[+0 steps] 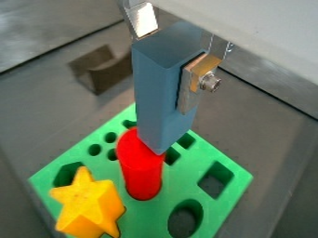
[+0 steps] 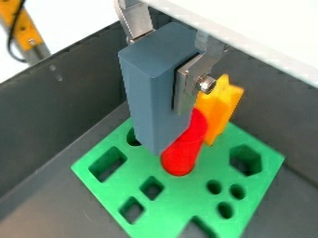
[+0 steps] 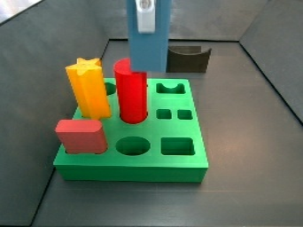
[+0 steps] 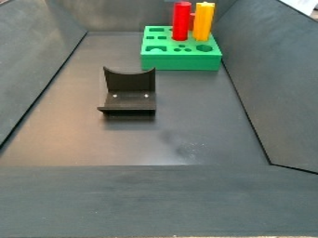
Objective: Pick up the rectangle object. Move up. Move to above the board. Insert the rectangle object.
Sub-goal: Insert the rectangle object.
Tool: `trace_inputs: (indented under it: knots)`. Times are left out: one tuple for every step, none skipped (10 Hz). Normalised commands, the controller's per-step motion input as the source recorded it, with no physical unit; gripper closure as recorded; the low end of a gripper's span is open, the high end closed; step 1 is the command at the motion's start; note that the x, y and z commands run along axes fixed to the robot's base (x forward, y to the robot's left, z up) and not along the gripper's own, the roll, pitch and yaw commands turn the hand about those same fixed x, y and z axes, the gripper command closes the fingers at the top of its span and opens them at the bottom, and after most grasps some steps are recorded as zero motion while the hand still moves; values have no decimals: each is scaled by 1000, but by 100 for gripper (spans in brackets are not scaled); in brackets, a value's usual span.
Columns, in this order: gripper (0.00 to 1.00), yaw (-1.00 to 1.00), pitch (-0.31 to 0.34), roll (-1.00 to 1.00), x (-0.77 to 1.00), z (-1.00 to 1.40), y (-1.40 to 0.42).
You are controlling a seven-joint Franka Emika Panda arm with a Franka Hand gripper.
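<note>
Gripper (image 1: 174, 51) clamped on the slab (image 1: 162, 88) — held upright above the board (image 3: 190, 167), lower edge just in front of the red cylinder's top and right of the yellow star (image 3: 88, 87), fixture (image 4: 126, 91) well apart on bare floor.

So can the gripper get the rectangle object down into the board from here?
Probably yes: the gripper holds the rectangle object upright above the board, clear of its top. The red cylinder stands close beside its lower end, so clearance looks tight.
</note>
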Motion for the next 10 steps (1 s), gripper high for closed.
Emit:
trace_inputs:
  knots:
    - [100, -743, -9, 47, 194, -157, -346]
    - [100, -671, 0, 64, 226, -14, -363]
    - [100, -614, 0, 96, 214, 0, -366]
    - [100, -571, 16, 130, 180, 11, -383]
    - [100, -543, 17, 169, 194, 0, -377]
    - [100, -506, 10, 211, 246, -183, -369]
    - [100, -351, 3, 231, 329, -369, -294]
    - [100, -86, 30, 206, 486, -417, -200]
    - [100, 169, 26, 131, 471, -511, -151]
    - [100, 483, 19, 41, 511, -597, -97]
